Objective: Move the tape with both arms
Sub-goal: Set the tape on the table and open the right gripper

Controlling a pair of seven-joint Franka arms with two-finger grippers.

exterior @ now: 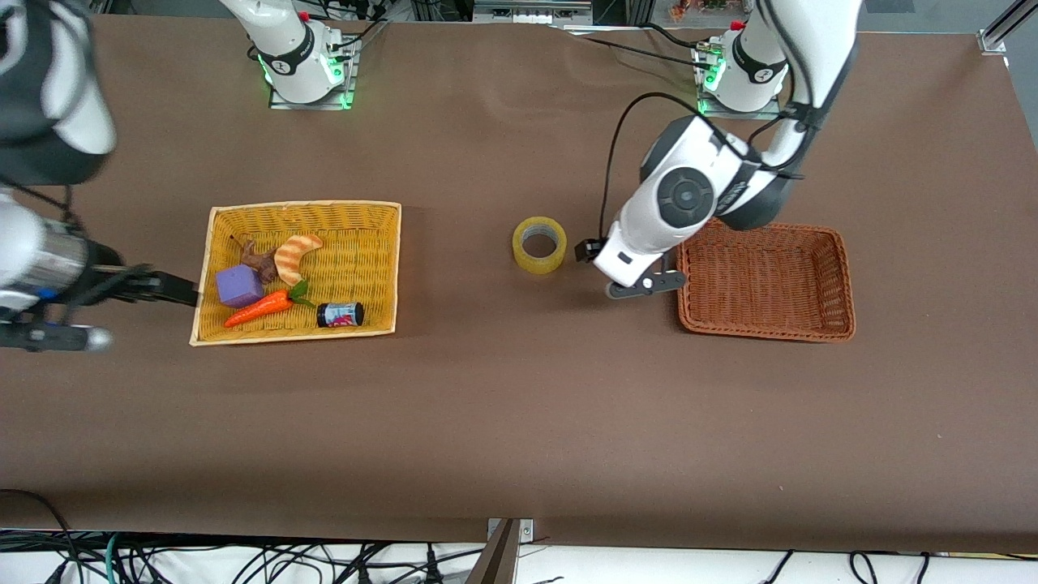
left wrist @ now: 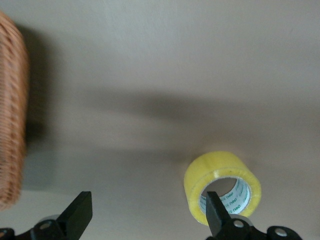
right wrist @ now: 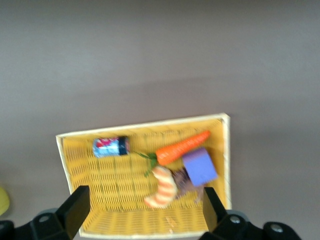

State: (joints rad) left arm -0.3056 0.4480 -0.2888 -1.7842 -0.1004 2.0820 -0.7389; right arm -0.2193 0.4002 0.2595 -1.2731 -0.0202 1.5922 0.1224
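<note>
The tape point(exterior: 539, 243), a yellowish roll with a grey core, stands on the brown table between the two baskets. In the left wrist view the tape point(left wrist: 222, 187) lies partly hidden by one fingertip point(left wrist: 215, 215). My left gripper point(exterior: 645, 285) is open and empty, well above the table between the tape and the brown basket point(exterior: 766, 280). It also shows in its own wrist view point(left wrist: 148, 215). My right gripper point(exterior: 162, 285) is open and empty, held high over the edge of the yellow basket point(exterior: 304, 212) at the right arm's end. It also shows in its own wrist view point(right wrist: 145, 210).
The yellow basket point(right wrist: 115, 200) holds a striped croissant toy point(exterior: 296, 253), a purple cube point(exterior: 238, 285), a carrot point(exterior: 259, 308), a small can point(exterior: 340, 314) and a brown toy point(exterior: 258, 259). The brown basket point(left wrist: 12, 125) is empty.
</note>
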